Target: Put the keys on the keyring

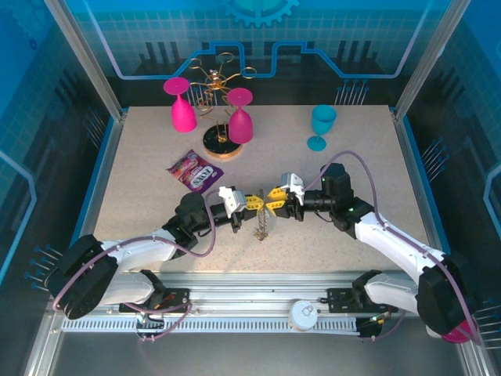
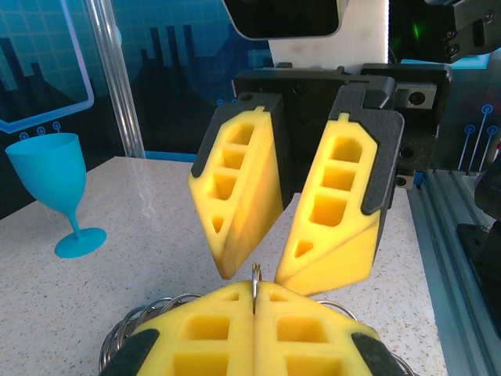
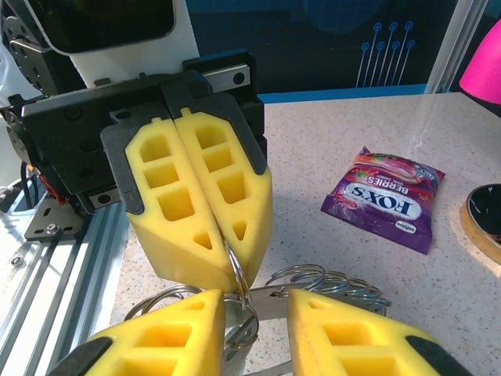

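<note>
Yellow left end effector (image 3: 223, 235) pinches a keyring (image 3: 329, 280) loop inside table (image 1: 141, 180) edges; right end effector (image 1: 274, 200) narrowly parted.

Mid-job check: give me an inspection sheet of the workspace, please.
Surface: speckled table, nothing spilled.
Job's things: keyring held up by one wire loop between the grippers; keys not made out.
Clutter: packet, teal glass, two pink glasses at a gold stand.
Grippers: left gripper shut on the keyring; right gripper open, facing it.
Cables: purple cables along both arms, no snag seen.
Surroundings: blue walls, near rail.
</note>
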`<control>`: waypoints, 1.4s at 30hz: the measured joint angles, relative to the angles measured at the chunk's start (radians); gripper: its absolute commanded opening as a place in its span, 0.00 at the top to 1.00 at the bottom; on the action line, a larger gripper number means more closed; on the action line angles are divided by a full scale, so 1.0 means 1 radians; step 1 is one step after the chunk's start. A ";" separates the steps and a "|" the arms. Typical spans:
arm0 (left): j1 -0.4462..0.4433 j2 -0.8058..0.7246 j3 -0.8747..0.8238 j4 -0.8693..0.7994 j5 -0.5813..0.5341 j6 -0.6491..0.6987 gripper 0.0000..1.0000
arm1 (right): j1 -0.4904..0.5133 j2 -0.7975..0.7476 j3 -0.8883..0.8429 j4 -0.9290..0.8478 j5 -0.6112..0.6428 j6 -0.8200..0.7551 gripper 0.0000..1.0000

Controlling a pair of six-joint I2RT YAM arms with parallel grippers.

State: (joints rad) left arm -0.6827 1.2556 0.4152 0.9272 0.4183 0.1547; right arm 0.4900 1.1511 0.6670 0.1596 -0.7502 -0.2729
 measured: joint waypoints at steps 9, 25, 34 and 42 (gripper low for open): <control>0.000 0.014 0.000 0.003 0.009 -0.009 1.00 | 0.005 0.030 0.003 -0.001 -0.022 -0.024 0.86; 0.006 -0.030 0.082 -0.242 -0.014 0.063 0.82 | 0.033 0.045 0.150 -0.306 0.063 -0.208 1.00; 0.006 -0.042 0.192 -0.521 0.002 0.160 0.94 | 0.095 0.119 0.357 -0.648 0.232 -0.383 1.00; 0.006 -0.080 0.214 -0.595 0.018 0.214 1.00 | 0.095 0.110 0.365 -0.645 0.220 -0.338 0.69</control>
State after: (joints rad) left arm -0.6765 1.1751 0.6292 0.3325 0.4358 0.3691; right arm 0.5850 1.2613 1.0321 -0.4854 -0.5297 -0.6113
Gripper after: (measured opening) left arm 0.052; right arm 0.218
